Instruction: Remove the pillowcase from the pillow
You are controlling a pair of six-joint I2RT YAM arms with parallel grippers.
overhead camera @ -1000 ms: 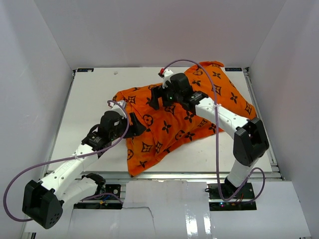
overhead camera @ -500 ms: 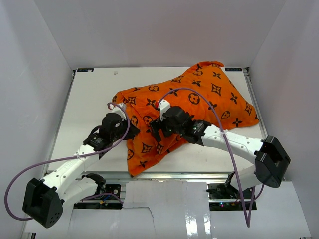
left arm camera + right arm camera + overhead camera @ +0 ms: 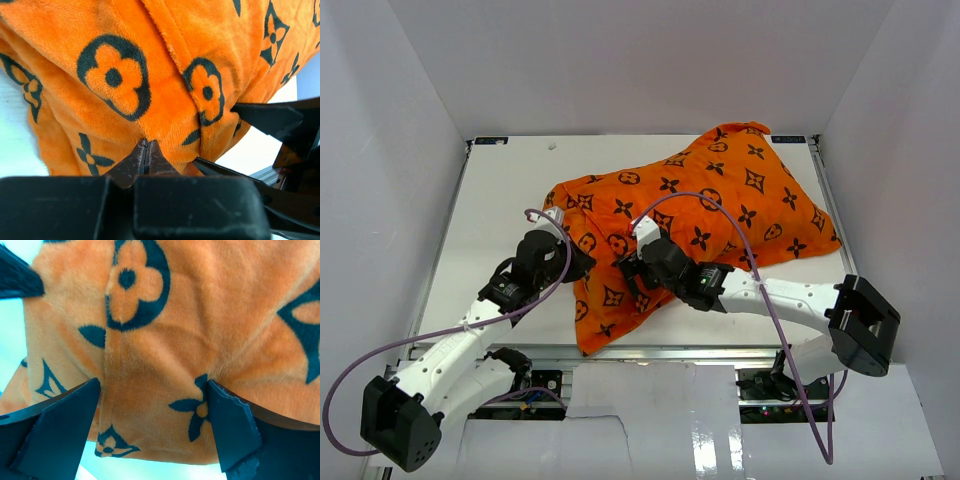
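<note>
Top external: pillowcase [image 3: 692, 212] blankets table [image 3: 500, 200] centre.

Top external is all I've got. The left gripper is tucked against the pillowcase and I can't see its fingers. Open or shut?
Observer: Shut. In the left wrist view the left gripper has its tips together, pressed into a fold of the pillowcase. I can't tell whether any fabric is pinched between them.
Operator: Right one?
Observer: The right gripper is open. Its fingers are wide apart, with a bulge of the orange fabric between them.
Operator: Any pillow showing at either wrist?
Observer: No. Both wrist views show orange plush with a pale background around it, but no pillow and no opening.
</note>
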